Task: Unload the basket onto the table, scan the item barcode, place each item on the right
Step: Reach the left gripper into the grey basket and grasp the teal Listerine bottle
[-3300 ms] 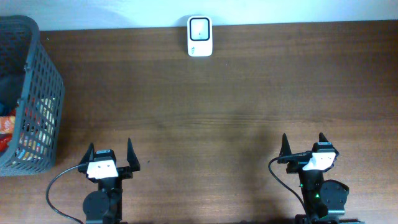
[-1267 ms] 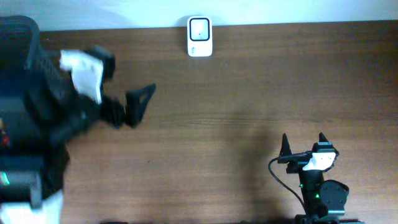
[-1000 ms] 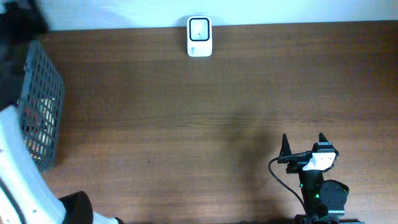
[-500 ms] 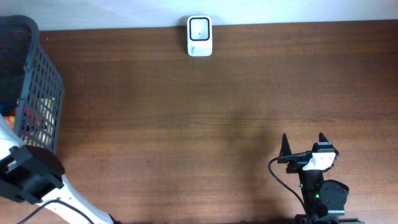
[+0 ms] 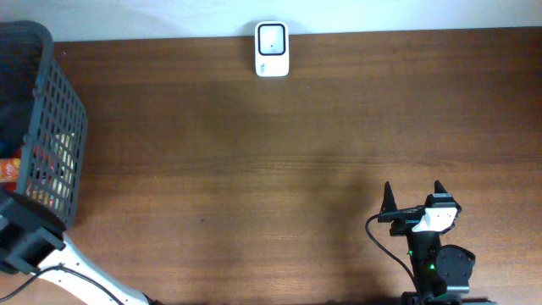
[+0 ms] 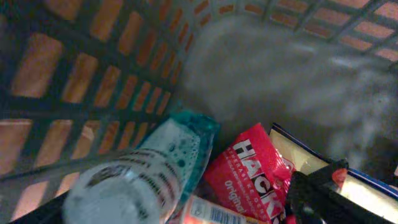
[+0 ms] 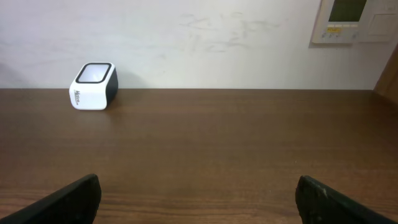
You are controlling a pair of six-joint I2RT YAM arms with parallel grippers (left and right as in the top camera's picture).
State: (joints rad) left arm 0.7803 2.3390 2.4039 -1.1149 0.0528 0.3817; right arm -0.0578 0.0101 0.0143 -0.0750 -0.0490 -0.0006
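Grey basket at 9 o'clock: left claw inside above packets, spread and hold unclear; right claw gapes empty; scan not yet done.

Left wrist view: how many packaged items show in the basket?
4: teal-and-clear pack lower left, red Hacks bag centre, blue-edged pack right, barcoded pack at bottom edge. More may be hidden underneath.

We see a dark brown wooden table running up to a plain white wall (faintly scuffed), with a pale control panel mounted on it at the upper right.
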